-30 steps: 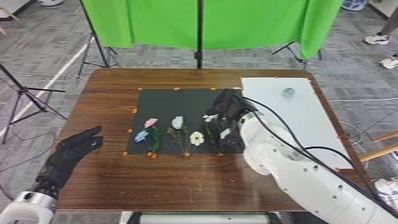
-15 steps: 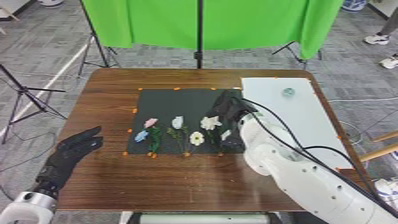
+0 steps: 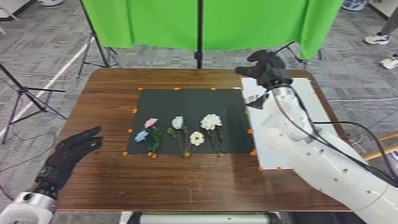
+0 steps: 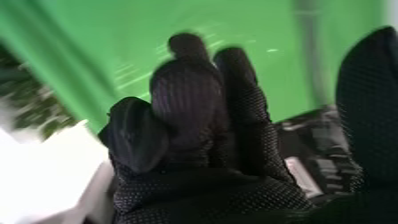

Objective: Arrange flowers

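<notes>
the table [image 3: 169, 180] is carrying the flowers [image 3: 211, 121] left of and short of the empty, relaxed right hand [image 3: 269, 69], which is probably needing a slow, low approach to one stem [image 3: 220, 140].

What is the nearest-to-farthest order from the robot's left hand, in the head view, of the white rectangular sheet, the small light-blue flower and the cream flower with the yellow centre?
From the left hand:
1. Light-blue flower, near the left edge of the black mat.
2. Cream flower, farther right on the mat.
3. White sheet, right of the mat.
</notes>
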Robot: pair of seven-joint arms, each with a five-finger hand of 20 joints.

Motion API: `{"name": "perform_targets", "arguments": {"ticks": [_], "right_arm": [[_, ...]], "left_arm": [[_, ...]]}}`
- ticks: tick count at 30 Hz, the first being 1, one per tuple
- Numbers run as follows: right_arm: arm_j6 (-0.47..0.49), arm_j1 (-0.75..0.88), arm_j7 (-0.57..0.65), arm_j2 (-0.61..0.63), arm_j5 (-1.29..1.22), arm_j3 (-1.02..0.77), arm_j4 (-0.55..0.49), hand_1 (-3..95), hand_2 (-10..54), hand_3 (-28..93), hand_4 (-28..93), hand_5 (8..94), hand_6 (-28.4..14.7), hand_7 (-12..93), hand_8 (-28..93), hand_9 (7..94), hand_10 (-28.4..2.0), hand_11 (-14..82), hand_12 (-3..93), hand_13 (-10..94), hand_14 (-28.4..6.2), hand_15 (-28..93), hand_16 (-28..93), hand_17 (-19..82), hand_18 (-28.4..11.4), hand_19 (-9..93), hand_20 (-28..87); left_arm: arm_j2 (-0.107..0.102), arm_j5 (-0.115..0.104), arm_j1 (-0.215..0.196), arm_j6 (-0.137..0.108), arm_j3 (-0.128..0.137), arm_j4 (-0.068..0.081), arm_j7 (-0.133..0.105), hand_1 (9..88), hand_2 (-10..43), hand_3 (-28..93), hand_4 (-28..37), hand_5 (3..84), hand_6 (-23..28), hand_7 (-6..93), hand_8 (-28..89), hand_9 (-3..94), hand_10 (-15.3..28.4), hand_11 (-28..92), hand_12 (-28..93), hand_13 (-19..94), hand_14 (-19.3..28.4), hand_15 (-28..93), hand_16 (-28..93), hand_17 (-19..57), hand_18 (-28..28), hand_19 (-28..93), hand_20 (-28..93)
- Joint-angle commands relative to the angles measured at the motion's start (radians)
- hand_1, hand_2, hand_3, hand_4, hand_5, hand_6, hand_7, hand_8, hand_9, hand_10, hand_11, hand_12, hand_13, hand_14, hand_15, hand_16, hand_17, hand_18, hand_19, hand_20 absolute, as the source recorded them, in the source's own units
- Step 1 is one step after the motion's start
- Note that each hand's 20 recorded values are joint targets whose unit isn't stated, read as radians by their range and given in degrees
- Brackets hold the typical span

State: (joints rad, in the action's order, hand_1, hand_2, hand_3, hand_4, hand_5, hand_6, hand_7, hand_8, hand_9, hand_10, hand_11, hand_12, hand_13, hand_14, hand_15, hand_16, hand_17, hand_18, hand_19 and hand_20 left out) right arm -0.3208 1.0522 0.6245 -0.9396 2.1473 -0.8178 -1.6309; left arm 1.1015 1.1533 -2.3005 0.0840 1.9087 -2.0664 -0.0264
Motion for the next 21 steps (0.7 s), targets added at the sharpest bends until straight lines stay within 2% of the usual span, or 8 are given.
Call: {"name": "perform_targets", "arguments": {"ticks": [1,5,9,17,21], "right_arm": [[0.469,-0.073,0.159,0.067,-0.054,-0.022,0.108,26.9,-8.2,62,-10,49.9,-6.0,9,-5,55.0,-21.6,10.8,23.3,70,-13.9,66,33,46,-22.3,93,52],[0.527,-0.064,0.175,0.074,-0.064,-0.022,0.160,26.6,-8.4,63,-10,47.4,-5.8,8,-5,52.9,-22.6,9.1,22.9,68,-15.3,66,33,45,-23.3,92,52],[0.527,-0.057,0.177,0.077,-0.040,-0.004,0.195,26.8,-8.9,63,-10,46.3,-5.2,8,-5,52.7,-22.9,8.5,22.6,67,-15.4,66,32,44,-23.5,92,52],[0.446,-0.031,0.164,0.074,-0.022,0.019,0.245,29.7,-9.5,64,-11,43.0,-2.6,9,-6,53.7,-22.5,9.3,22.3,69,-14.3,68,31,45,-23.1,92,51],[0.450,-0.032,0.180,0.078,-0.010,0.024,0.227,33.1,-9.5,65,-12,42.9,-2.3,10,-6,55.2,-21.6,10.7,21.9,70,-12.8,68,31,46,-22.4,92,50]], "left_arm": [[0.012,0.002,-0.019,0.003,0.004,-0.003,0.001,32.2,-8.3,64,-10.9,38.5,5.8,6.8,-5,38.7,13.9,15,12,32,17.5,12,1,3.7,14.9,13,15],[0.007,0.001,-0.010,0.005,0.001,0.001,0.004,32.2,-8.2,64,-10.8,38.5,5.7,6.9,-5,38.7,13.9,15,12,32,17.4,12,1,3.8,14.8,13,15],[0.007,0.001,-0.008,0.008,-0.001,0.004,0.003,32.3,-8.2,63,-10.8,38.5,5.7,6.8,-5,38.7,13.9,15,12,32,17.4,12,1,3.8,14.8,13,15],[0.008,0.000,-0.008,0.011,-0.001,0.005,0.002,32.4,-8.3,63,-10.8,38.5,5.7,6.9,-5,38.8,14.0,15,12,32,17.5,12,1,3.9,14.7,13,15],[0.010,-0.001,-0.012,0.011,0.002,0.005,0.000,32.6,-8.1,63,-10.8,38.6,5.7,6.9,-5,38.8,13.9,15,12,32,17.5,12,1,3.9,14.7,13,15]]}}
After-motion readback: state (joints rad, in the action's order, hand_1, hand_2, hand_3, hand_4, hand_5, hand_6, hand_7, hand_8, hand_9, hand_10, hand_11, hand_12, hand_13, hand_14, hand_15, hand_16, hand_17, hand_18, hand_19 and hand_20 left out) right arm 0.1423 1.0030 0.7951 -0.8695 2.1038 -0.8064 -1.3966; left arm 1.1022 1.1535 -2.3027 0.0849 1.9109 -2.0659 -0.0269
